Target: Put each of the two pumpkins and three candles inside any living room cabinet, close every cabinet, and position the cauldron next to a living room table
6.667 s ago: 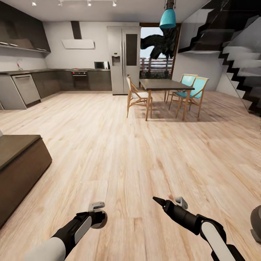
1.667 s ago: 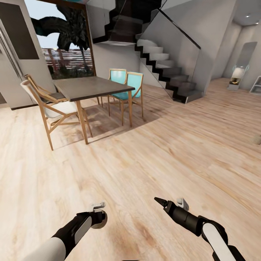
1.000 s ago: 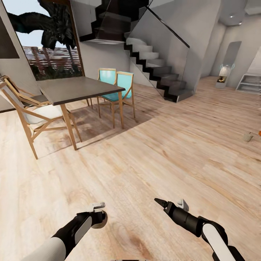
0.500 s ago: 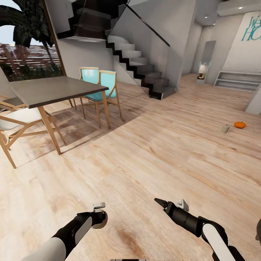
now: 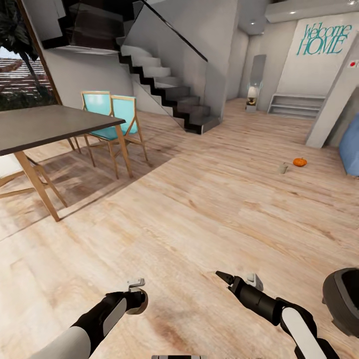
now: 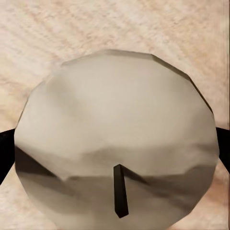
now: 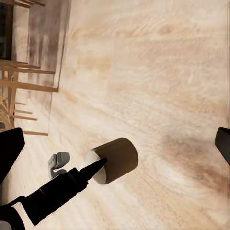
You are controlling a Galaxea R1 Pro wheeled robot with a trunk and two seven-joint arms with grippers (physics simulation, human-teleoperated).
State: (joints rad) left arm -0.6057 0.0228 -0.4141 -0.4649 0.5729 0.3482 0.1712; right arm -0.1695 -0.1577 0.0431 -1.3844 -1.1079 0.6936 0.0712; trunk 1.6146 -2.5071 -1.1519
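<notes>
A candle was clamped in the left hand; the right hand was empty, fingers apart. Judged light and stiff, best held around its sides

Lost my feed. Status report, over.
Left pincer shut on candle. Right pincer open, empty. Pumpkin, second candle on floor ahead right. Bare floor between.

Pale wood-plank floor is running throughout. Dark rectangular dining table is standing beside two turquoise wooden chairs. Black-and-white staircase is rising behind. Teal "Welcome HOME" lettering is marking the white wall.
</notes>
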